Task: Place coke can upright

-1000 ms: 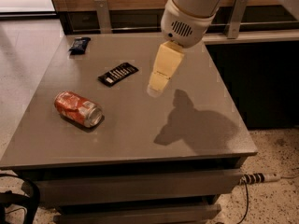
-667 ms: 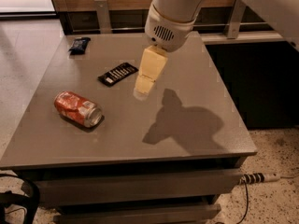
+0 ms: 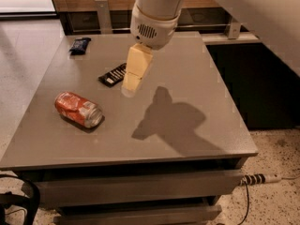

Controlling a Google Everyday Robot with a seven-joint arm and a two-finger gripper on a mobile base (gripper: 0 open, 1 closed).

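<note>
The coke can (image 3: 78,109), red-orange with white markings and a silver end, lies on its side on the grey table (image 3: 187,78), near the front left. My gripper (image 3: 131,89) hangs above the table's middle, to the right of the can and a little behind it, apart from it. Its cream-coloured fingers point down and to the left. It holds nothing that I can see.
A flat black bar-like packet (image 3: 112,75) lies just left of the gripper. A small dark blue wrapper (image 3: 79,44) sits at the back left corner. The arm's shadow falls on the table's right half. A power strip (image 3: 260,178) lies on the floor at right.
The gripper has moved left across the table, toward the can and the black packet. The can and the other objects have not moved.
</note>
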